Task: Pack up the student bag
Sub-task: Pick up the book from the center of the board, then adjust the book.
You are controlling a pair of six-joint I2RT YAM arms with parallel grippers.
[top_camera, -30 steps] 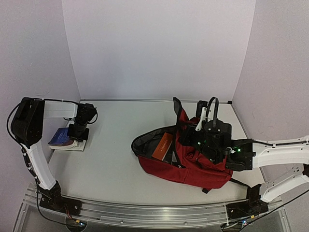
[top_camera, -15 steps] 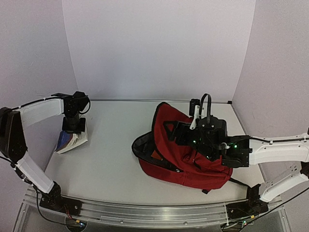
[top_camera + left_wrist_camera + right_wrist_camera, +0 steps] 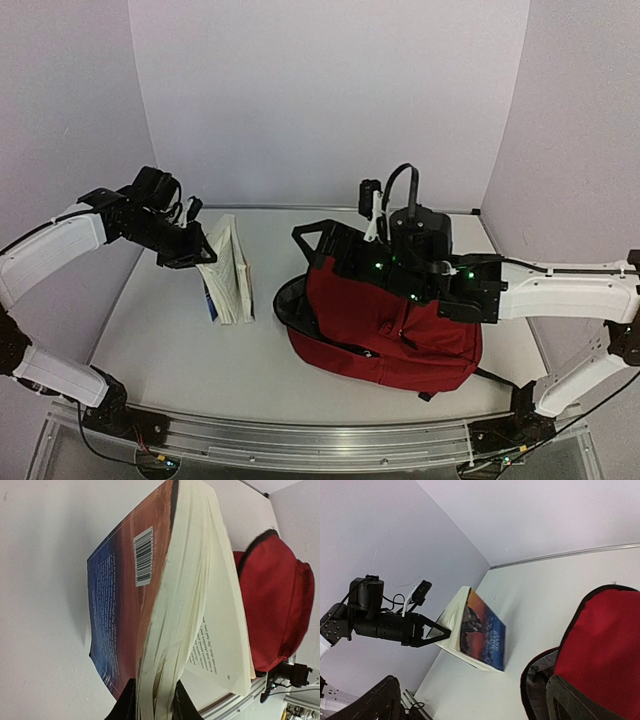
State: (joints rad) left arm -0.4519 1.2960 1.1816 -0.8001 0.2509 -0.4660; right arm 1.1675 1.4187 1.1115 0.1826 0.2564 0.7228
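Dark red fabric, soft and floppy: the student bag [image 3: 400,330] lies slumped on the desk [image 3: 200,360] right of centre, with its mouth gaping to the left. It is best taken by the rim or a strap, since the cloth will likely sag. Its contents are hidden. The right end effector [image 3: 470,680] hovers wide and empty over the bag's far edge. The left end effector [image 3: 200,252] pinches a paperback book [image 3: 228,275] just left of the bag.

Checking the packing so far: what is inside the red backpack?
Only a sliver of grey lining shows at the backpack's open end. The red top flap lies over the rest, so any contents are hidden.
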